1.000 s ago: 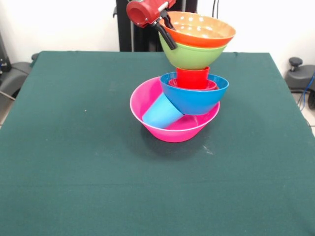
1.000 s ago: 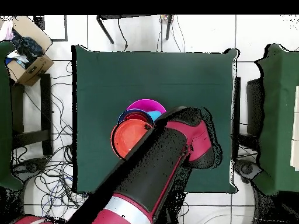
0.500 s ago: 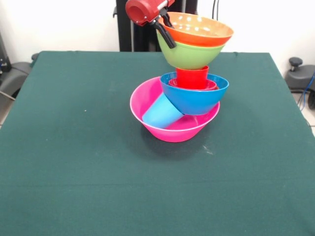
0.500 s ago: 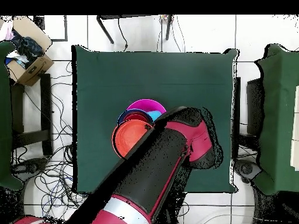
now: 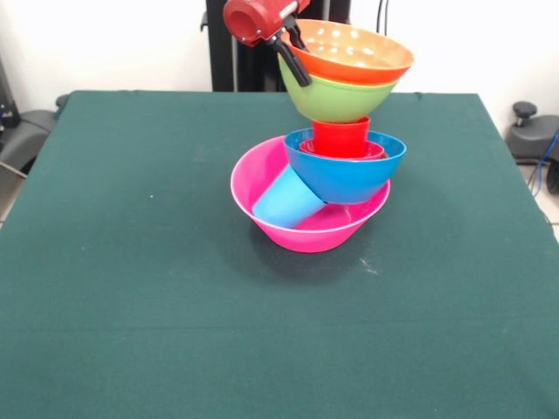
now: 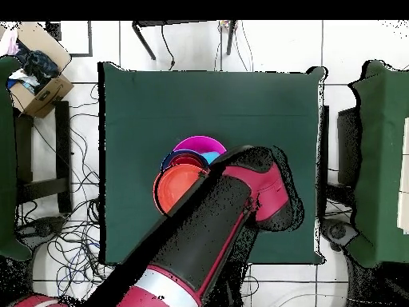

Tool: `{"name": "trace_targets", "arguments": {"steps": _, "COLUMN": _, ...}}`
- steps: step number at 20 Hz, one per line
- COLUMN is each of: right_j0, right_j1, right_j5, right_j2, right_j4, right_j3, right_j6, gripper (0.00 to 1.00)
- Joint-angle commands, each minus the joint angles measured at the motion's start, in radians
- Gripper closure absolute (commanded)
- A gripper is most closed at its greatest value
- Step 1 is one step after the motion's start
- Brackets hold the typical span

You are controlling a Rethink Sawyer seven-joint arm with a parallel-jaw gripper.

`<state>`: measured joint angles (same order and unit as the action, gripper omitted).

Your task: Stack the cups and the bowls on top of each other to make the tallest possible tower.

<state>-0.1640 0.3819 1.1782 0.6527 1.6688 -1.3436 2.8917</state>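
The tower stands mid-table on a large pink bowl (image 5: 307,237). A light blue cup (image 5: 285,201) lies tilted inside it, under a blue bowl (image 5: 349,180). That bowl holds a small red bowl (image 5: 374,154) and an upright red cup (image 5: 341,138). A green bowl (image 5: 337,99) with an orange bowl (image 5: 351,52) nested in it sits on the red cup, leaning slightly. My gripper (image 5: 293,52) is shut on the left rim of these two top bowls. From overhead, the orange bowl (image 6: 173,192) and pink bowl (image 6: 196,145) peek out beside my arm (image 6: 216,232), which hides the gripper.
The green table (image 5: 131,262) stretches around the tower. A cardboard box (image 6: 38,88) and cables lie on the floor off the table. Green-covered furniture (image 6: 383,160) stands to one side.
The orange and green bowls have shifted slightly left and up with the gripper over the last second. The lower part of the tower has not moved.
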Motion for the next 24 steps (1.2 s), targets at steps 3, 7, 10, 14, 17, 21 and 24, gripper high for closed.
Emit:
{"name": "trace_targets", "arguments": {"steps": 3, "right_j0": -0.051, "right_j1": -0.096, "right_j5": -0.121, "right_j2": -0.036, "right_j4": 0.035, "right_j3": 0.084, "right_j6": 0.182, "gripper": 1.00}}
{"name": "trace_targets", "arguments": {"steps": 7, "right_j0": -0.064, "right_j1": -0.126, "right_j5": -0.118, "right_j2": -0.010, "right_j4": 0.034, "right_j3": 0.092, "right_j6": 0.202, "gripper": 1.00}}
{"name": "trace_targets", "arguments": {"steps": 10, "right_j0": -0.067, "right_j1": -0.137, "right_j5": -0.116, "right_j2": -0.001, "right_j4": 0.024, "right_j3": 0.093, "right_j6": 0.199, "gripper": 1.00}}
{"name": "trace_targets", "arguments": {"steps": 14, "right_j0": -0.074, "right_j1": -0.146, "right_j5": -0.111, "right_j2": 0.015, "right_j4": 0.015, "right_j3": 0.098, "right_j6": 0.205, "gripper": 1.00}}
{"name": "trace_targets", "arguments": {"steps": 17, "right_j0": -0.077, "right_j1": -0.148, "right_j5": -0.105, "right_j2": 0.025, "right_j4": 0.007, "right_j3": 0.102, "right_j6": 0.207, "gripper": 1.00}}
{"name": "trace_targets", "arguments": {"steps": 21, "right_j0": -0.077, "right_j1": -0.148, "right_j5": -0.090, "right_j2": 0.031, "right_j4": -0.006, "right_j3": 0.104, "right_j6": 0.220, "gripper": 1.00}}
{"name": "trace_targets", "arguments": {"steps": 24, "right_j0": -0.077, "right_j1": -0.150, "right_j5": -0.084, "right_j2": 0.038, "right_j4": -0.011, "right_j3": 0.106, "right_j6": 0.226, "gripper": 1.00}}
